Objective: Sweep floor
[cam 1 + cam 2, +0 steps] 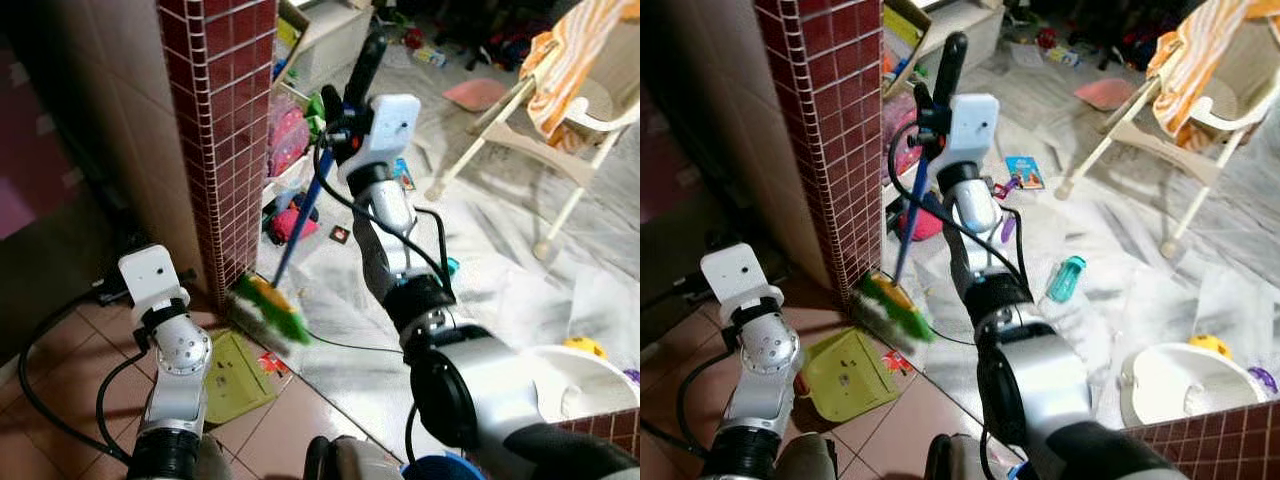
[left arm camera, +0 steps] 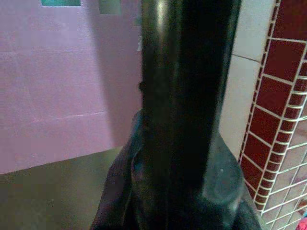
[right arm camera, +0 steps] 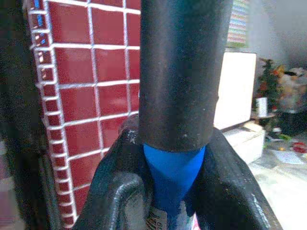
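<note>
Right gripper (image 3: 173, 158) clamped round blue broom (image 1: 908, 225) beside red-tiled pillar (image 1: 830, 120); terracotta floor (image 1: 930, 405); left gripper's spread indeterminable

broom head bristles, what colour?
Green with a yellow-orange top, on the broom head beside the red-tiled pillar. Shows best in the right eye view.

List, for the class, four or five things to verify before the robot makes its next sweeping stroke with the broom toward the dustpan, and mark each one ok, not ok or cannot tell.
1. Right gripper shut on the broom: ok, the right wrist view shows the fingers around the blue shaft.
2. Broom head down at the floor beside the red tiled pillar: ok.
3. Yellow-green dustpan lying near the bristles: ok.
4. Left gripper holding the dustpan's black handle: cannot tell.
5. Stroke path free of clutter: ok, a teal bottle and a small booklet lie on the floor beyond.
</note>
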Motion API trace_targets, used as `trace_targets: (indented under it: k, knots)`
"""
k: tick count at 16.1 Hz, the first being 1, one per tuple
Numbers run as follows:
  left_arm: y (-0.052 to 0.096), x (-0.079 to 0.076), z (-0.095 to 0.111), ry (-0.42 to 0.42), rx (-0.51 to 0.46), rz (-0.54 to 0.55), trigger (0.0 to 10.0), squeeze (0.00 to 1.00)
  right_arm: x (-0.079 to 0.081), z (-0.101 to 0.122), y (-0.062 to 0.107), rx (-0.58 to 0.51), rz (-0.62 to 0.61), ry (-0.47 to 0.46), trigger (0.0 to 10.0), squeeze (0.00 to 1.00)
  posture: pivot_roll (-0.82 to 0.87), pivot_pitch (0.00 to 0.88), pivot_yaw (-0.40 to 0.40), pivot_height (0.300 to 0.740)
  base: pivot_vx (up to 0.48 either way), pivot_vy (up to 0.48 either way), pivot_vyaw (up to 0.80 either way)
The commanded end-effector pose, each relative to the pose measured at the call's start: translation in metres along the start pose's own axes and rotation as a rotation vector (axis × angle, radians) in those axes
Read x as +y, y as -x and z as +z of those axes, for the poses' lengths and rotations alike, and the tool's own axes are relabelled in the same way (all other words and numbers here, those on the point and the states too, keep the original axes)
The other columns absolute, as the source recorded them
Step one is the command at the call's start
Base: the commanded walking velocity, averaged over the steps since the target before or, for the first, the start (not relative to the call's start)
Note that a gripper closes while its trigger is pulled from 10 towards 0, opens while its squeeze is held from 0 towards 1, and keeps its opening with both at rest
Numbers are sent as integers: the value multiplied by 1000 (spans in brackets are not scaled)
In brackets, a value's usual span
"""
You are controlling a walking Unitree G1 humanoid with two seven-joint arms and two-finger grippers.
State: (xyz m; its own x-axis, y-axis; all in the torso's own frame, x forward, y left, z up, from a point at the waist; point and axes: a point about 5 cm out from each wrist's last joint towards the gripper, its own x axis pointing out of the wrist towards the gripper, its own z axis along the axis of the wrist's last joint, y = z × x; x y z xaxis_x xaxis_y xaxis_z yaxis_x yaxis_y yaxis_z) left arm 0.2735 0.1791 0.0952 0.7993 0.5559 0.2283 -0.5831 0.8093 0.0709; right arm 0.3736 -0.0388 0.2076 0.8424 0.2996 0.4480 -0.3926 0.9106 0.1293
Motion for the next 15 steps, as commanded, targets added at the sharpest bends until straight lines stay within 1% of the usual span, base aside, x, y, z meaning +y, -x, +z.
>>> trace_targets:
  k: [1, 3, 4, 5, 6, 7, 8, 10, 11, 12, 14, 15]
  knots:
    - [5, -4, -2, -18, 16, -23, 10000, 0, 28, -14, 14, 8, 56, -99, 10000, 0, 91, 156, -183, 740, 0, 0, 0]
    - [3, -6, 0, -16, 14, -25, 10000, 0, 41, -27, 28, 34, 134, -138, 10000, 0, 86, 156, -181, 740, 0, 0, 0]
    - [2, -7, 0, -15, 13, -25, 10000, 0, 44, -30, 33, 40, 161, -148, 10000, 0, 80, 153, -180, 740, 0, 0, 0]
    - [1, -8, 0, -13, 15, -27, 10000, 0, 45, -33, 37, 67, 200, -199, 10000, 0, 65, 147, -177, 740, 0, 0, 0]
    - [0, -9, -1, -14, 16, -28, 10000, 0, 46, -34, 38, 73, 212, -212, 10000, 0, 61, 143, -176, 740, 0, 0, 0]
    - [-2, -11, 0, -10, 16, -36, 10000, 0, 45, -37, 44, 117, 295, -265, 10000, 0, 53, 136, -171, 740, 0, 0, 0]
    - [-3, -14, 1, -7, 13, -44, 10000, 0, 41, -39, 48, 172, 343, -286, 10000, 0, 48, 131, -169, 740, 0, 0, 0]
    - [-5, -16, 2, -6, 13, -51, 10000, 0, 29, -37, 52, 213, 372, -341, 10000, 0, 40, 125, -165, 740, 0, 0, 0]
    - [-7, -16, 2, -7, 13, -52, 10000, 0, 25, -32, 51, 213, 381, -368, 10000, 0, 32, 120, -163, 740, 0, 0, 0]
    - [-7, -17, 2, -10, 13, -56, 10000, 0, 21, -25, 47, 193, 383, -369, 10000, 0, 29, 119, -161, 740, 0, 0, 0]
    - [-8, -18, 2, -12, 13, -61, 10000, 0, 14, -2, 34, 132, 389, -375, 10000, 0, 23, 116, -160, 740, 0, 0, 0]
    - [-8, -20, 1, -13, 14, -65, 10000, 0, 9, 17, 22, 75, 393, -345, 10000, 0, 15, 115, -158, 740, 0, 0, 0]
